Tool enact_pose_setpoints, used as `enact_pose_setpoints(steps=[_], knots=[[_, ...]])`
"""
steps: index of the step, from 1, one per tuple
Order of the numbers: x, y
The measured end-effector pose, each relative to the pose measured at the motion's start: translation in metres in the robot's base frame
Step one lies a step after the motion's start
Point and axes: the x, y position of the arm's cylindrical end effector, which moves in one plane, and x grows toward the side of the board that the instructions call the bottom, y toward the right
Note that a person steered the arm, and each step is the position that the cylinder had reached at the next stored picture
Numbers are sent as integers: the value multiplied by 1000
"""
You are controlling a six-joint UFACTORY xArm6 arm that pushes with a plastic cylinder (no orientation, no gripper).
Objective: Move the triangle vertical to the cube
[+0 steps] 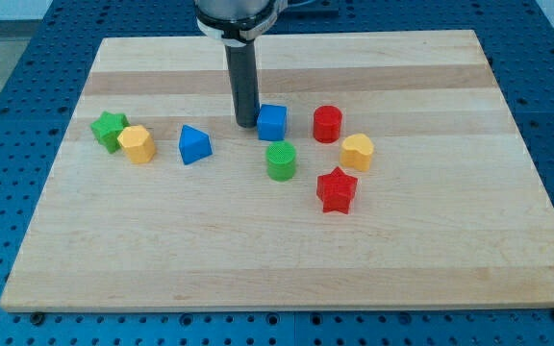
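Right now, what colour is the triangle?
Blue; the triangle shows plainly in the camera view, left of the cube.

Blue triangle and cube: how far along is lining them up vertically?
Done: nothing visible yet. The blue triangle sits well to the view's left of the blue cube, with bare board between them. In hand: my tip is right beside the cube's left side, not at the triangle; I cannot tell if it touches the cube. Left: get my tip to the triangle and push it rightward until it lies directly above or below the cube.

Laboratory robotics bench: a pale wooden board (287, 240) resting on a blue perforated table (27, 58) (regular grid of mounting holes), with a grey floor beyond.
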Motion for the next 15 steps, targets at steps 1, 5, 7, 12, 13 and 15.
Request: enact_pose_setpoints(steps=[1,5,7,12,13,15], knots=[[0,-12],[36,-67],[79,-69],[123,-138],[125,-137],[122,-123]])
